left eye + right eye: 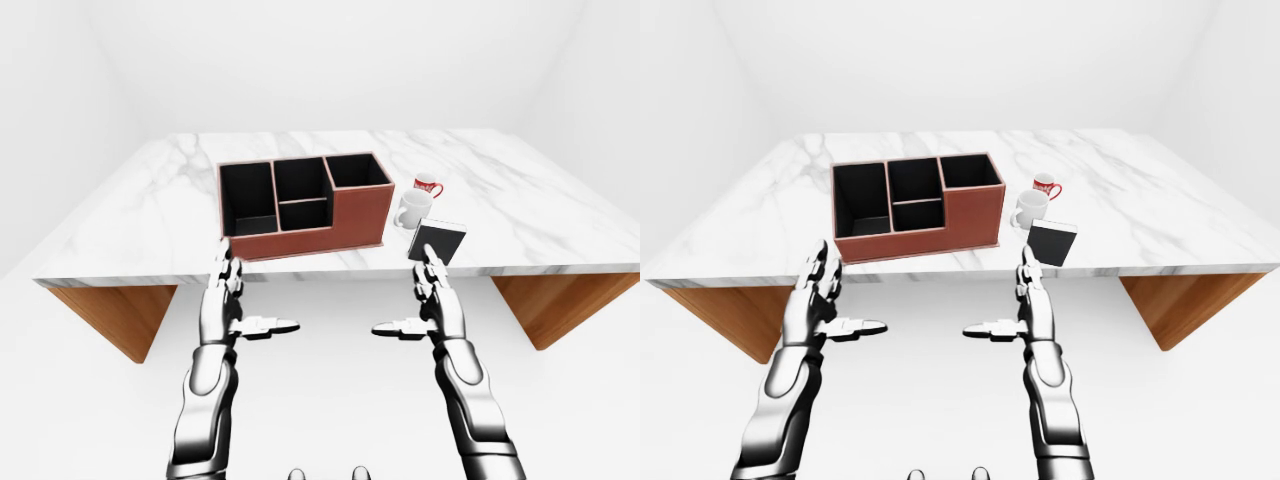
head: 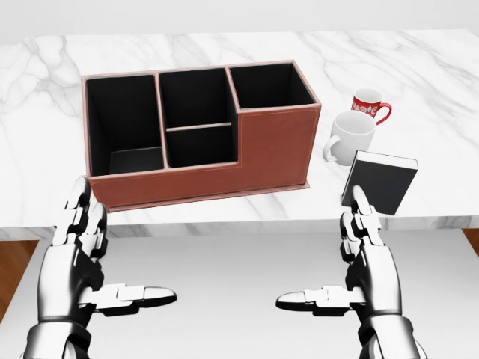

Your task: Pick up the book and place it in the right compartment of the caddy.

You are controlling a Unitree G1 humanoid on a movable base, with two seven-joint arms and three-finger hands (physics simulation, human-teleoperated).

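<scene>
A black book (image 2: 380,182) with white page edges stands upright near the table's near edge, right of the caddy. The reddish-brown caddy (image 2: 277,146) has black compartments, and its right compartment (image 2: 269,86) holds nothing. My right hand (image 2: 325,254) is open, fingers pointing up and thumb pointing left. Its fingertips (image 2: 360,200) overlap the book's lower left corner in the head view, and I see no grip on the book. My left hand (image 2: 112,258) is open too, below the caddy's left end and holding nothing.
A white mug (image 2: 349,134) and a red mug (image 2: 368,103) stand just above the book in the head view, right of the caddy. The marble tabletop (image 2: 419,67) rests on wooden supports (image 1: 110,310). Both hands hover over the white floor below the table edge.
</scene>
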